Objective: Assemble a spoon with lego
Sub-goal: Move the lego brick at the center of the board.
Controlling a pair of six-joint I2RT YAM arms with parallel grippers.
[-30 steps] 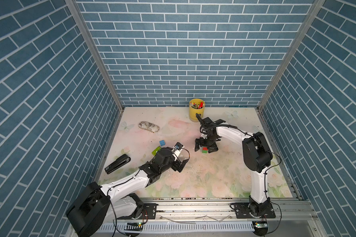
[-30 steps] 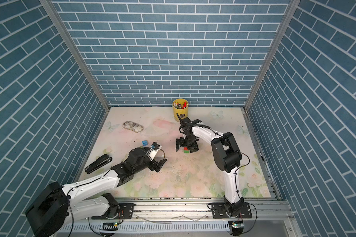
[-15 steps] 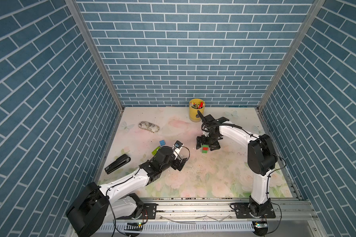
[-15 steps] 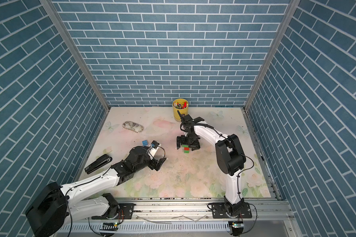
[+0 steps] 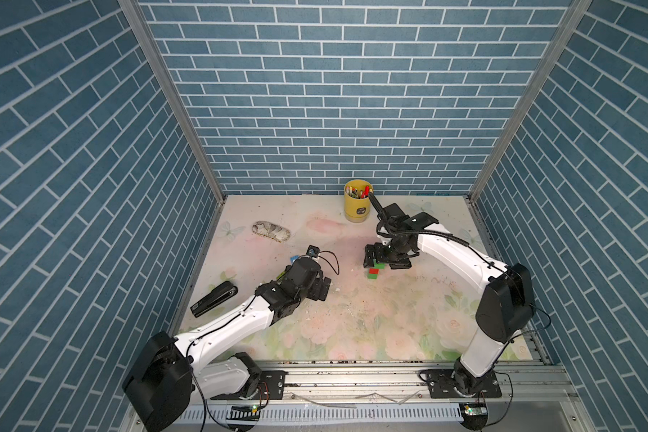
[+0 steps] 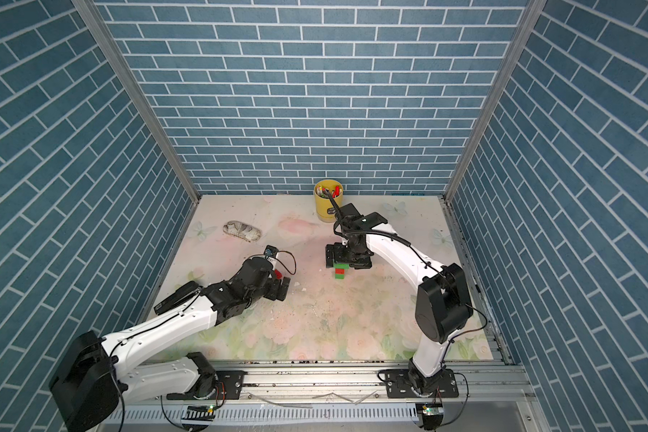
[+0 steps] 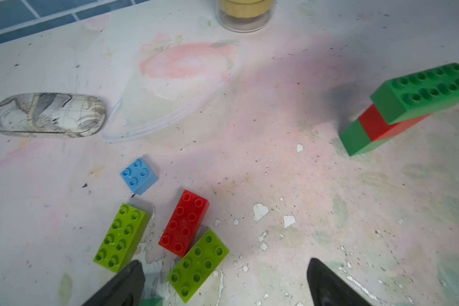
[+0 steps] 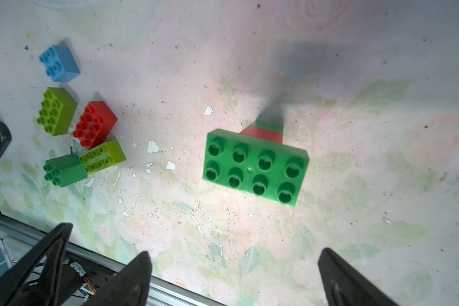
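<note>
The right gripper (image 8: 236, 275) hangs with jaws wide and empty over the half-built spoon (image 8: 255, 164), seemingly three bricks stacked, near the yellow cup (image 5: 357, 202). The left gripper (image 7: 223, 286), also wide and empty, hovers above loose lego (image 7: 184, 224), lime, red and blue, farther from the cup.

The left arm (image 5: 232, 321), rooted at seven o'clock, is lying low and stretching toward one o'clock, with its wrist (image 5: 303, 275) tipping downward. The left gripper (image 7: 224, 262) is hanging low, its jaws spreading wide and holding nothing. The right arm (image 5: 453, 248), rooted at five o'clock, is rising steeply, folding over at the elbow (image 5: 505, 303) and reaching toward ten o'clock. The right gripper (image 8: 235, 253) is pointing straight down, its jaws gaping wide and gripping nothing.
</note>
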